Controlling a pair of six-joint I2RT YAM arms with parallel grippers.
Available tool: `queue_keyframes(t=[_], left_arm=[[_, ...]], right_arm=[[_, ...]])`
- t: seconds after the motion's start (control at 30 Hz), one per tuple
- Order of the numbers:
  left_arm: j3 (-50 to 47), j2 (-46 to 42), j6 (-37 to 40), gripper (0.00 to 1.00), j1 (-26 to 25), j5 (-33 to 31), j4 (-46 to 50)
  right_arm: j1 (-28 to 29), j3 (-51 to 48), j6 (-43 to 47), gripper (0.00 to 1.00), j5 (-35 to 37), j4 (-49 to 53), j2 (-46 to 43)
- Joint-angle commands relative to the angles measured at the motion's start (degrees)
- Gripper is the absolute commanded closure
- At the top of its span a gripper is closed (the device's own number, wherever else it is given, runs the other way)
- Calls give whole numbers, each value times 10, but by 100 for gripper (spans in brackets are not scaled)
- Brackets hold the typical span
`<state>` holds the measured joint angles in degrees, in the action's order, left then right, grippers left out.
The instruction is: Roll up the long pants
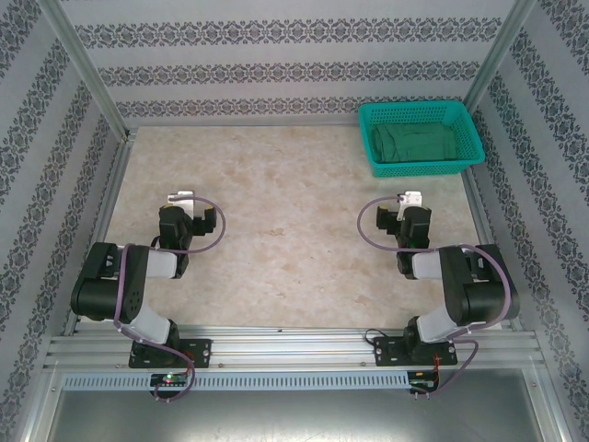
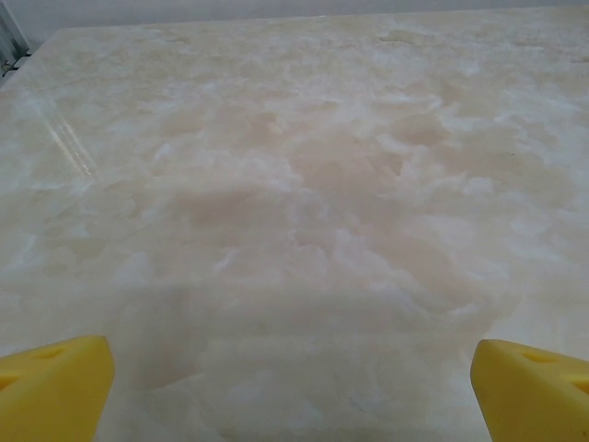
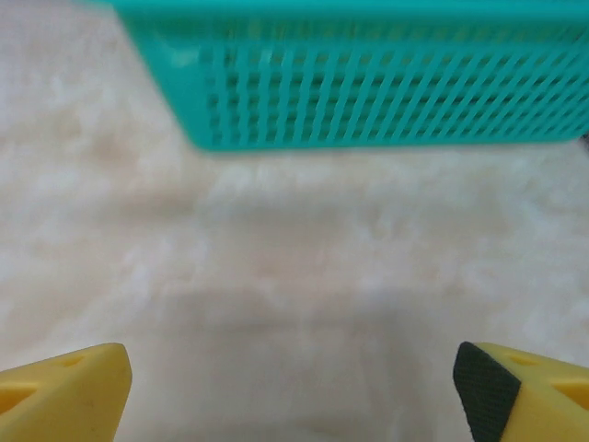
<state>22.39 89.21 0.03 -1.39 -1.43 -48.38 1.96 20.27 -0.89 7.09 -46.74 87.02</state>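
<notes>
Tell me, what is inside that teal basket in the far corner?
The basket holds the pants, a dark green bundle filling most of it. Whether anything lies beneath them cannot be seen, because the fabric covers the basket's floor.

Beige marble tbl [image 1: 294, 262], teal basket [image 1: 423, 168] far-R corner
</notes>
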Motion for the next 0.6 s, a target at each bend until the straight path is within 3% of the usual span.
queue_keyframes(t=[0.0, 0.1, 0.57], left_arm=[[10, 2, 2, 0, 7, 14, 4], [11, 2, 1, 0, 7, 15, 4], [11, 2, 1, 0, 7, 15, 5]], right_arm=[[-13, 7, -10, 2, -70, -95, 9], [8, 13, -2, 2, -2, -43, -11], [-6, 17, -9, 2, -32, -43, -7]])
